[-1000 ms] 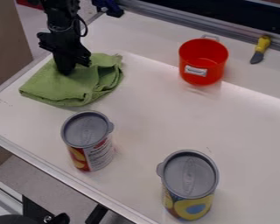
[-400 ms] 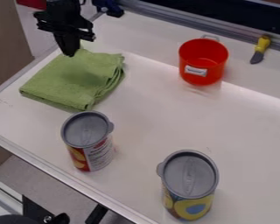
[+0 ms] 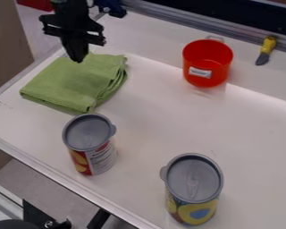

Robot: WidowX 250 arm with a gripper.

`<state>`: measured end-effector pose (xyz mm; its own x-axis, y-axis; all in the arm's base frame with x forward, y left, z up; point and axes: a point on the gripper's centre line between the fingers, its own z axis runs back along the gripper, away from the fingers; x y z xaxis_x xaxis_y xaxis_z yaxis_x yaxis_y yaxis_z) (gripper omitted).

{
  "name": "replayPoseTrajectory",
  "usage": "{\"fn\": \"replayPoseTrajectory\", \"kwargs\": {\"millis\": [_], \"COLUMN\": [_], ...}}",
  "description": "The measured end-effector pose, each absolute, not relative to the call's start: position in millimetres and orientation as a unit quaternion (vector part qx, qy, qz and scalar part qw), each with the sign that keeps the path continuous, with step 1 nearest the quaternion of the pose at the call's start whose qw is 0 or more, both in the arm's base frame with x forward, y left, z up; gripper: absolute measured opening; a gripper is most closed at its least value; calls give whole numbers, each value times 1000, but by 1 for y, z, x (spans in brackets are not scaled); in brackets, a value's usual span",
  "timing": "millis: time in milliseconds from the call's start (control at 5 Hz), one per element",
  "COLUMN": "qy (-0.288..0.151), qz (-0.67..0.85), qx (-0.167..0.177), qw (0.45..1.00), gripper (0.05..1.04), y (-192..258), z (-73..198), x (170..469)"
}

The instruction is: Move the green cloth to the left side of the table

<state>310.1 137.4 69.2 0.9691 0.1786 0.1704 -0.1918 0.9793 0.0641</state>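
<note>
The green cloth (image 3: 73,85) lies at the left of the desk (image 3: 151,120), placement apparently complete; the gripper (image 3: 79,60), fingers narrowed together, need only withdraw upward, clear of the fabric.

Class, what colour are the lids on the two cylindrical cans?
Both lids are grey, clearest in the camera view.

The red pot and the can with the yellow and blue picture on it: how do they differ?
The red pot is open at the top, while the can is closed by a grey lid. The pot is plain red apart from a white label; the can carries a yellow and blue picture. The pot has a grey handle at its back rim, whereas the can's lid has only a small tab. Both stand upright on the table.
</note>
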Motion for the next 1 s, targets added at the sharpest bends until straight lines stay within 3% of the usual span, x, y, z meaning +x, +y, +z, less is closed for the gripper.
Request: {"fn": "replayPoseTrajectory", "kwargs": {"millis": [200,600,1000], "qy": [-84,-136,-167], "qz": [91,119,141], "qx": [30,28,39], "qw": [992,983,975], "gripper": [52,52,72], "y": [106,54,46], "z": [61,66,63], "x": [316,345,376]}}
